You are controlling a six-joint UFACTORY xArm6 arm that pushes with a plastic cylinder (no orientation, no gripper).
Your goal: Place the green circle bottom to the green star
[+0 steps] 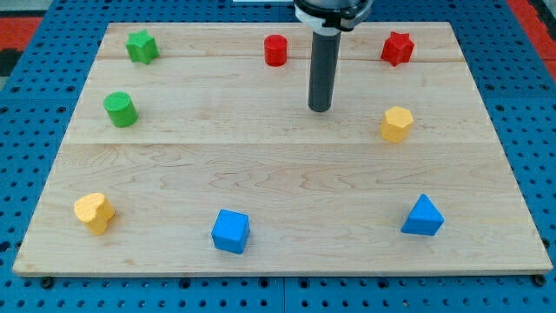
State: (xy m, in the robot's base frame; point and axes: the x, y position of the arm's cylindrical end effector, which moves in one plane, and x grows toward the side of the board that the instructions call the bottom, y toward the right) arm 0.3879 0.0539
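Blue cube (pixel 230 230) sits nearest, at the board's (pixel 278 174) bottom edge.
Green circle (pixel 121 109) lies just below the green star (pixel 142 47), top left; my tip (pixel 321 109), a jawless rod, stands well right of both.

setting: robotics lab bench | evidence: blue perforated mounting plate (pixel 52 17) surrounding wooden board (pixel 287 191) beneath my tip (pixel 321 109) | small coloured test blocks scattered around it

My rod hangs straight down from the view's top, just right of centre, dark and upright below its black mount. My tip (pixel 321 109) rests on the counter (pixel 287 174), touching no block.
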